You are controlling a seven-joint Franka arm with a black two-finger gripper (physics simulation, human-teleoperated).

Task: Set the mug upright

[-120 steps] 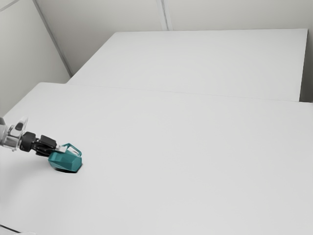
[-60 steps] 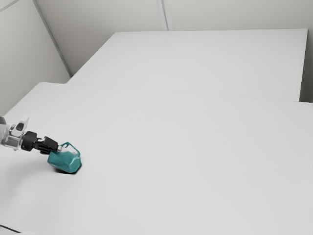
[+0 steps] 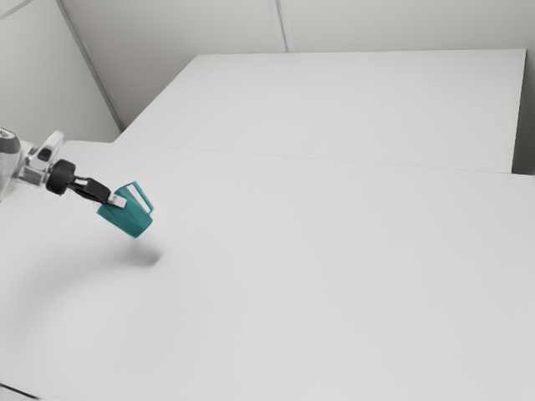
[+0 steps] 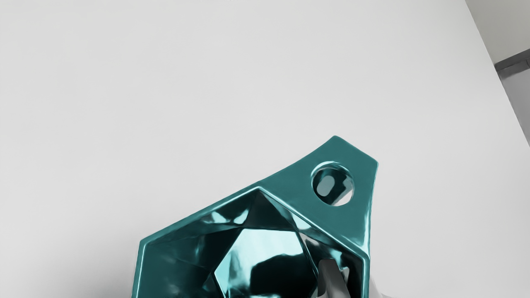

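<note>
The teal faceted mug (image 3: pixel 129 219) hangs tilted above the table, its mouth toward my hand, its base slanting down toward the exterior view's right and its handle on the upper right side. My gripper (image 3: pixel 117 200) is shut on the mug's wall near the rim. Looking from the wrist, I see into the open mug (image 4: pixel 165 260), with a handle top pierced by a round hole. There the gripper (image 4: pixel 356 283) has one finger inside the mug and the other outside against the same wall, partly hidden by it.
A white table (image 3: pixel 318 276) lies below, with the mug's soft shadow on it. Another white surface (image 3: pixel 351 109) adjoins its far side, with pale walls behind. A dark cable (image 3: pixel 18 391) crosses the exterior view's lower left corner.
My gripper has risen with the mug, which was down at the table and now hangs in the air, slightly farther toward the exterior view's right. The mug's tilt has changed and its base points more downward.
</note>
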